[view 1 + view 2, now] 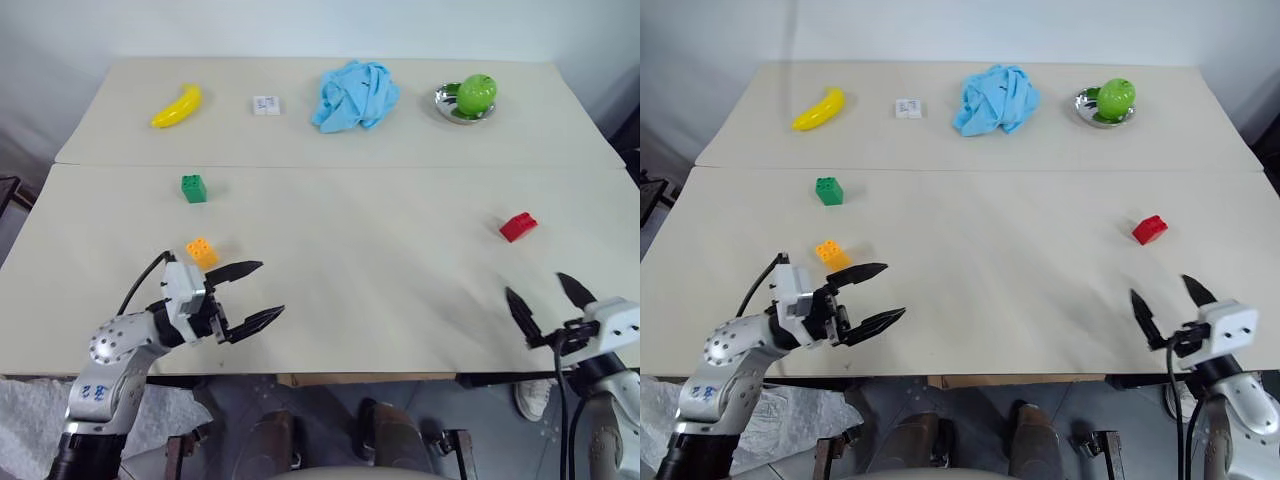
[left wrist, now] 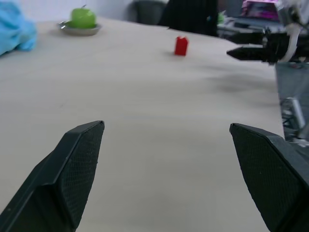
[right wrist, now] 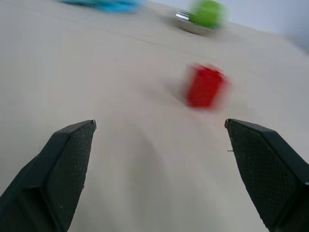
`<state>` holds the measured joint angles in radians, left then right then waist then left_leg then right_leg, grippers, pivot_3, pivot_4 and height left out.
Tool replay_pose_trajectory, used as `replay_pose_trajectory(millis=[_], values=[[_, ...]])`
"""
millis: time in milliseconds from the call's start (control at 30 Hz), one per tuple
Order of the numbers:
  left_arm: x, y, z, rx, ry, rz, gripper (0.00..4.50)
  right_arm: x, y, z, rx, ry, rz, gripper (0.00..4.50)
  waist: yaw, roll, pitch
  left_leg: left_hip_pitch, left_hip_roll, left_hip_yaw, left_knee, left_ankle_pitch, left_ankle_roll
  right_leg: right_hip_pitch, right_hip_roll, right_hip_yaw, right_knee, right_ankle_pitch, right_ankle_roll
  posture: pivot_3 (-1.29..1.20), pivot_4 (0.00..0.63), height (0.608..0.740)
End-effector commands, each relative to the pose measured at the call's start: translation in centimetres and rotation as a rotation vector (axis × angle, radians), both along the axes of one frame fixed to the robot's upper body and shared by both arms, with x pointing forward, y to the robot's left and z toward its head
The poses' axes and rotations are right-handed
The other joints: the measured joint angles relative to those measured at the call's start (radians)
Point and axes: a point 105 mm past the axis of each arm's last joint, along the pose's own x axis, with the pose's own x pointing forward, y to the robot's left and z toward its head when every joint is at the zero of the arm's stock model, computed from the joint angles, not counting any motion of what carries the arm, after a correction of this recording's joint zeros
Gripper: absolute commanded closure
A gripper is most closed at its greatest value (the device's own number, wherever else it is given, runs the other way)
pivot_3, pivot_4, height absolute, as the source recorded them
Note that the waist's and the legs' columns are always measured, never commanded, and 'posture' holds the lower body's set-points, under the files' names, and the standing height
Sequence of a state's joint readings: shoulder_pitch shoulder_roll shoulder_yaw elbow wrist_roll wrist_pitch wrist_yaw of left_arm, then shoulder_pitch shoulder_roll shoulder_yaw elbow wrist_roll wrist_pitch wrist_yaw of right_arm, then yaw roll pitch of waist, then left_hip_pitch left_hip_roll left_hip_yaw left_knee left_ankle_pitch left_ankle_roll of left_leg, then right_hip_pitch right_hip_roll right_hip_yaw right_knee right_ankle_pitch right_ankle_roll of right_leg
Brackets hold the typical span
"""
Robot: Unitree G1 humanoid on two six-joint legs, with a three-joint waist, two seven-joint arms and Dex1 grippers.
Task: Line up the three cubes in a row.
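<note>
Three cubes sit apart on the pale tabletop (image 1: 360,290). The green cube (image 1: 194,188) is on the left side, with the orange-yellow cube (image 1: 202,252) nearer the front edge, close below it. The red cube (image 1: 518,227) lies well apart on the right side. Just beside the orange-yellow cube, the left hand (image 1: 252,295) hovers with its fingers spread wide, grasping nothing and not touching the cube. At the front right, the right hand (image 1: 548,303) is likewise released and empty, with the red cube a little beyond it. Along the far edge lie a banana (image 1: 177,106), a small white box (image 1: 266,105), a crumpled blue cloth (image 1: 355,95) and a green apple (image 1: 476,94) in a metal dish (image 1: 447,105).
</note>
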<state>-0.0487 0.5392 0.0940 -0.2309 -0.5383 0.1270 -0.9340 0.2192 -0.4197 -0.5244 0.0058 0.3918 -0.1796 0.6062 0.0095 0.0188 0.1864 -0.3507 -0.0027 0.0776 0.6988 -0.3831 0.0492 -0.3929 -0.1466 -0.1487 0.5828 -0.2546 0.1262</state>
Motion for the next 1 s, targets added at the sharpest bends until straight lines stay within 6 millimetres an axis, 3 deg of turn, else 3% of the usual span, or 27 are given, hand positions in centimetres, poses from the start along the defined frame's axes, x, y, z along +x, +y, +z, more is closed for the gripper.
replay_pose_trajectory(millis=[33, 267, 467, 667, 833, 933, 1000], values=[[-0.2, -0.9, 0.7, -0.010, -0.013, -0.064, 0.08, 0.0, -1.1, 1.4, -0.018, -0.056, -0.063, 0.00, -0.013, 0.001, 0.000, 0.000, 0.001, 0.001, 0.000, 0.000, 0.000, -0.001, 0.001, 0.001, 0.001, 0.000, 0.000, 0.00, 0.150, 0.740], [-0.1, -1.4, 0.8, 0.010, -0.012, -0.113, 0.08, 4.5, -1.4, 3.9, -0.033, 0.014, 0.066, 0.00, -0.023, 0.002, 0.001, 0.007, 0.002, 0.013, 0.000, 0.000, 0.000, -0.002, 0.002, 0.014, 0.003, 0.001, 0.002, 0.00, 0.150, 0.740], [-0.1, -1.4, 0.4, 0.013, -0.020, -0.112, 0.08, 10.8, -2.4, 5.4, -0.061, 0.169, 0.125, 0.00, -0.026, 0.002, 0.001, 0.008, 0.002, 0.015, 0.000, 0.000, 0.002, -0.003, -0.001, 0.016, 0.004, 0.001, 0.002, 0.00, 0.150, 0.740], [0.0, -1.6, 0.2, 0.017, -0.032, -0.101, 0.08, 13.6, -1.7, 4.8, -0.072, 0.238, 0.164, 0.00, -0.012, 0.002, 0.001, 0.001, 0.002, 0.013, 0.000, 0.000, 0.002, -0.007, -0.001, 0.013, 0.003, 0.000, 0.001, 0.00, 0.150, 0.740], [-0.1, -1.5, 0.2, 0.019, -0.036, -0.080, 0.08, 14.4, -1.0, 4.5, -0.073, 0.259, 0.210, 0.00, -0.012, 0.002, 0.001, -0.004, -0.001, 0.014, 0.000, 0.001, 0.005, -0.013, -0.002, 0.013, 0.003, 0.002, 0.004, 0.00, 0.150, 0.740], [-0.2, -1.3, 0.1, 0.019, -0.037, -0.069, 0.00, 14.5, -0.5, 4.8, -0.075, 0.238, 0.241, 0.64, -0.013, 0.002, 0.001, -0.004, -0.001, 0.014, 0.000, 0.001, 0.005, -0.013, -0.002, 0.013, 0.003, 0.002, 0.004, 0.00, 0.150, 0.740], [-0.3, -1.2, 0.0, 0.019, -0.035, -0.066, 0.00, 14.5, -0.2, 4.8, -0.077, 0.237, 0.268, 1.29, -0.014, 0.002, 0.001, -0.004, -0.001, 0.015, 0.000, 0.001, 0.005, -0.013, -0.002, 0.014, 0.003, 0.002, 0.004, 0.00, 0.150, 0.740]])
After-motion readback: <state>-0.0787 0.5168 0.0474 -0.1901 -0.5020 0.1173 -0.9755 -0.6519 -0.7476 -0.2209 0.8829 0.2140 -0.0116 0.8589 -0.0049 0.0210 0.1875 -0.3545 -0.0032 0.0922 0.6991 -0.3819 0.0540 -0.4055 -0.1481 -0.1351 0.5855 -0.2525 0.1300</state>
